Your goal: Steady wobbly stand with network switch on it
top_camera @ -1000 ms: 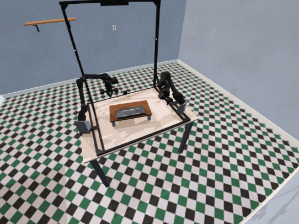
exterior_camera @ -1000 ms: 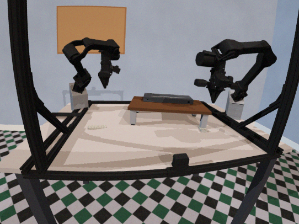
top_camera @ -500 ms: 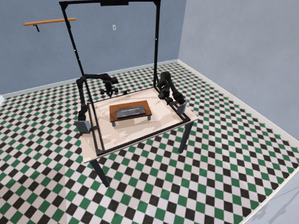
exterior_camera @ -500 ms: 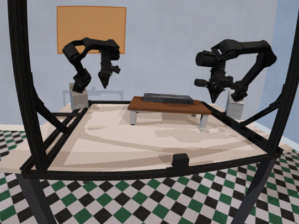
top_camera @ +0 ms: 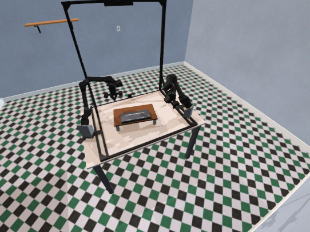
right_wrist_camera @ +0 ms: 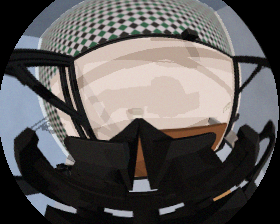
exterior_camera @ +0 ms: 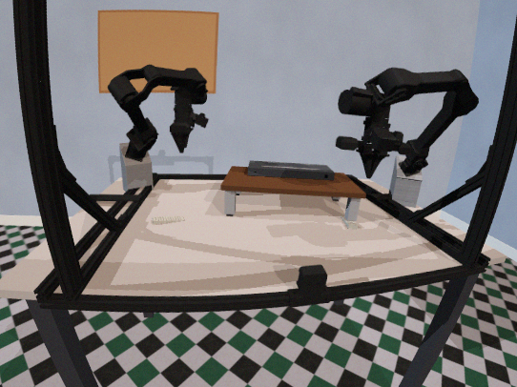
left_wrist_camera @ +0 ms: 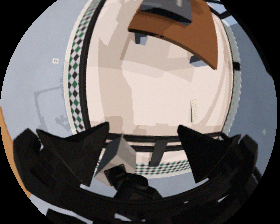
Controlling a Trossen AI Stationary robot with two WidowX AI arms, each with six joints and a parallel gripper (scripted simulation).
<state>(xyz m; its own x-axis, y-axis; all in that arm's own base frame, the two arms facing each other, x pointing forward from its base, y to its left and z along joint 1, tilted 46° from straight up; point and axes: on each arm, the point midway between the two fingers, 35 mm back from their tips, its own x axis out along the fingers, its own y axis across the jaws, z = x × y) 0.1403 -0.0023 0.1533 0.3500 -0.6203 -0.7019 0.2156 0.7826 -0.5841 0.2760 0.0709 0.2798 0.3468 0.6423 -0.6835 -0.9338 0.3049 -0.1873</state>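
Observation:
The stand, a brown board on short grey legs, bears the dark grey network switch. Whether it is slightly tilted I cannot tell. A pale ridged wedge lies apart from the stand. Another pale wedge lies at a leg's foot; whether it is under the leg is unclear. My left gripper is open, raised off the stand's side. My right gripper is shut and empty, above the stand's other end.
Black frame rails edge the table, with uprights and a crossbar overhead. A small black block sits on one rail. The arm bases stand at opposite ends of the table.

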